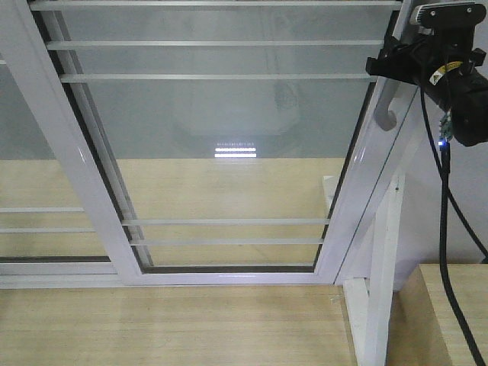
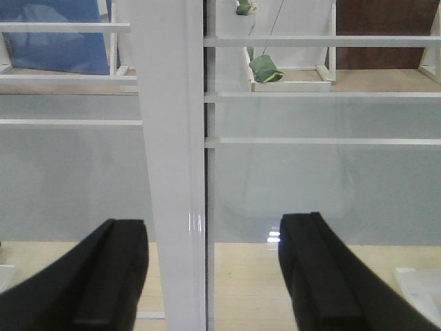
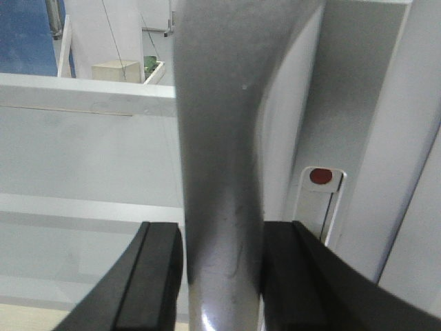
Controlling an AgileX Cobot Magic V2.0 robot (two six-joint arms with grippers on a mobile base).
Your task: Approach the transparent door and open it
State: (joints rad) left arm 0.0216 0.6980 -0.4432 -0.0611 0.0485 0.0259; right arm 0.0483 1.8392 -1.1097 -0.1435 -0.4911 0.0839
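Observation:
The transparent door [image 1: 229,122] fills the front view: glass in a glossy white frame with thin white bars across it. Its curved silver-grey handle [image 1: 387,103] sits on the right stile. My right gripper [image 1: 393,61] reaches in from the upper right at that handle. In the right wrist view the right gripper [image 3: 220,238] is shut on the handle [image 3: 217,138], both black fingers pressed against its sides. The left gripper [image 2: 213,224] is open, its fingers on either side of a white vertical stile [image 2: 169,138] but apart from it. It is out of the front view.
A second white-framed glass panel [image 1: 30,175] overlaps on the left. A white post [image 1: 385,252] and a wooden ledge [image 1: 457,305] stand at the right, with a black cable [image 1: 446,229] hanging. A latch with a red dot [image 3: 319,176] is beside the handle.

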